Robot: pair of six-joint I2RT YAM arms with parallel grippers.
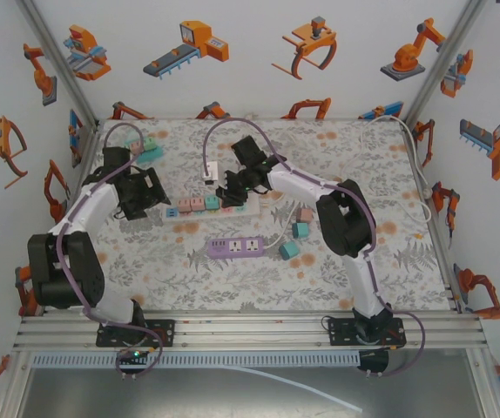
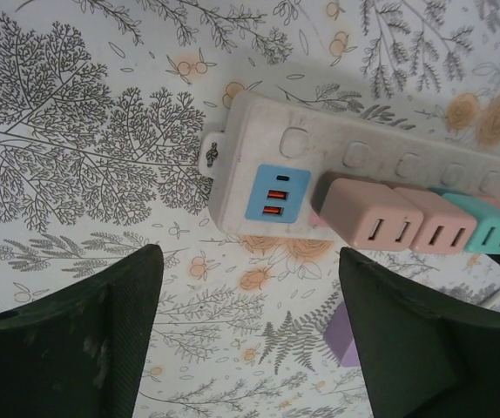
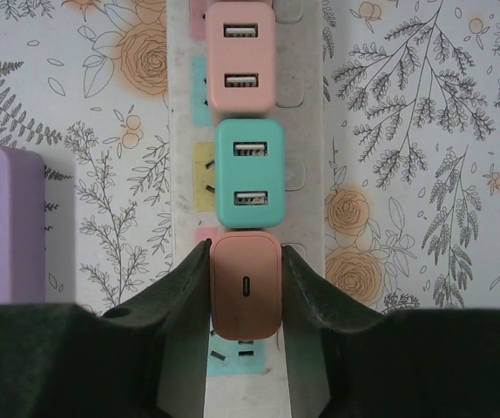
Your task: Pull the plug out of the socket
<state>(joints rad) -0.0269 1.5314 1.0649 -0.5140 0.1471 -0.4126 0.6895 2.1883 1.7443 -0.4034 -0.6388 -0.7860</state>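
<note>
Salmon plug [image 3: 246,287] is clamped between right fingers [image 3: 183,300]; socket strip [image 3: 307,218] runs straight ahead. Left fingers [image 2: 84,340] are held apart.

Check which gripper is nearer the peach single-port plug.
Right. The right gripper has its jaws shut on the peach plug. The left gripper sits open off the USB end of the white strip, three other plugs between.

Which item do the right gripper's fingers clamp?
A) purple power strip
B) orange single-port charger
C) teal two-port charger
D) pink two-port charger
B: the fingers of the right gripper press both sides of the orange single-port charger on the white power strip.
</note>
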